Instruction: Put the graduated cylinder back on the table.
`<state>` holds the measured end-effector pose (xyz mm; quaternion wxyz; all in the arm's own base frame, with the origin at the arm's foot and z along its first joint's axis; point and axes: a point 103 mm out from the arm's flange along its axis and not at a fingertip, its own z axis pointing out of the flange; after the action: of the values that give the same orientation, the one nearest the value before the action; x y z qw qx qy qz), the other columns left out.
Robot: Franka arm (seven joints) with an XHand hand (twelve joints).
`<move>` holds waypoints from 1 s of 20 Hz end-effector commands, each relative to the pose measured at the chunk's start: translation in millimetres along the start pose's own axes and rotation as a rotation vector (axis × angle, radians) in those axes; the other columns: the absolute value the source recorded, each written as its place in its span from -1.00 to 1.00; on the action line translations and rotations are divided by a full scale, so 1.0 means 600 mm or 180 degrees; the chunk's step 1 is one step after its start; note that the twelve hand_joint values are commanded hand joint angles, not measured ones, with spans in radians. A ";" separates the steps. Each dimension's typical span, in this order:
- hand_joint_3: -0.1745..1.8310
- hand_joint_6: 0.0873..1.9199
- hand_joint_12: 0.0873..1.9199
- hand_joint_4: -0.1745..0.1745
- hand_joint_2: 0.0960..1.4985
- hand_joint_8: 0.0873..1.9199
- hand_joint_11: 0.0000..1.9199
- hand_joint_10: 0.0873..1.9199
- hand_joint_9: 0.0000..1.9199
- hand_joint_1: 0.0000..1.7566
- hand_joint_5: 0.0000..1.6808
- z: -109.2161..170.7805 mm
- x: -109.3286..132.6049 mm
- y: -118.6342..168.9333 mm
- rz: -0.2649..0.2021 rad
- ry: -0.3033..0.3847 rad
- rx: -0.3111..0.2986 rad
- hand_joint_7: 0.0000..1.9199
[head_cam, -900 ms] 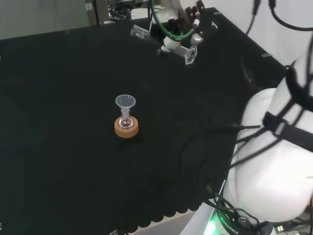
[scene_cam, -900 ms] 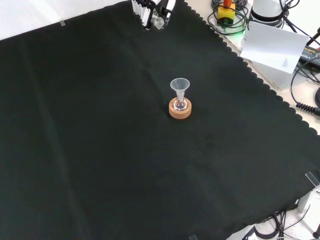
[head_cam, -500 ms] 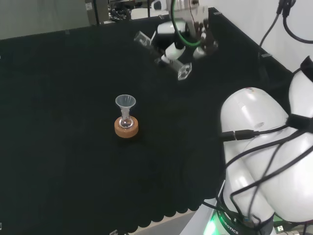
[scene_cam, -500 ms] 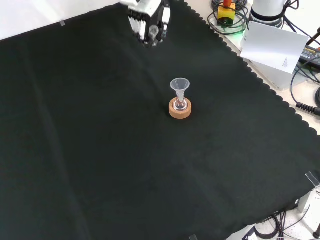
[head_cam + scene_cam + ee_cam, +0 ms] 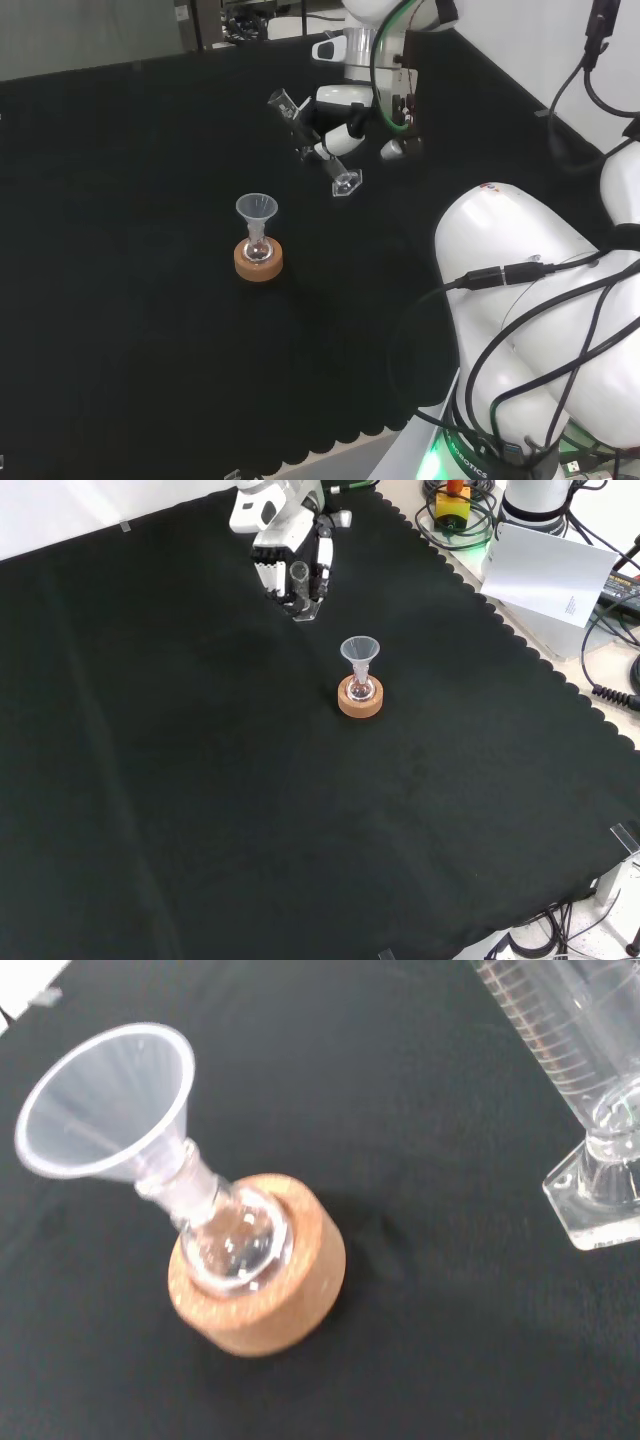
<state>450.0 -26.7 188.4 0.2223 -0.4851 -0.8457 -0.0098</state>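
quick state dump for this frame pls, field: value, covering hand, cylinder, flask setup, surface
hand: shut on the graduated cylinder
graduated cylinder: clear, tilted, above the cloth, foot lowest
flask: small, round, clear, upright in the cork ring
funnel: clear, seated in the flask's neck
cork ring: flat on the cloth, mid-bench
cloth: black, covers the bench
task status: cylinder not yet set down

In the head view the flask (image 5: 257,250) sits in its cork stand (image 5: 259,262) on the counter (image 5: 120,200), a funnel (image 5: 256,209) in its neck. At about two o'clock from it the hand (image 5: 350,115) carries the graduated cylinder (image 5: 315,145) tilted above the cloth (foot toward the flask). In the front view they lie at eleven o'clock from the stand.
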 end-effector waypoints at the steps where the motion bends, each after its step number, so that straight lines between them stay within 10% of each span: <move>1: -0.83 0.08 -0.30 -0.58 0.49 -0.84 0.33 -1.00 0.50 0.27 0.12 0.030 -0.044 0.052 -0.0208 0.0233 -0.0535 0.35; 20: -0.83 0.08 -0.30 -0.56 0.49 -0.85 0.32 -1.00 0.49 0.27 0.12 0.078 -0.083 0.167 -0.0456 0.0667 -0.1044 0.33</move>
<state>521.2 -9.2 121.8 0.2258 -0.4575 -0.8383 -0.1923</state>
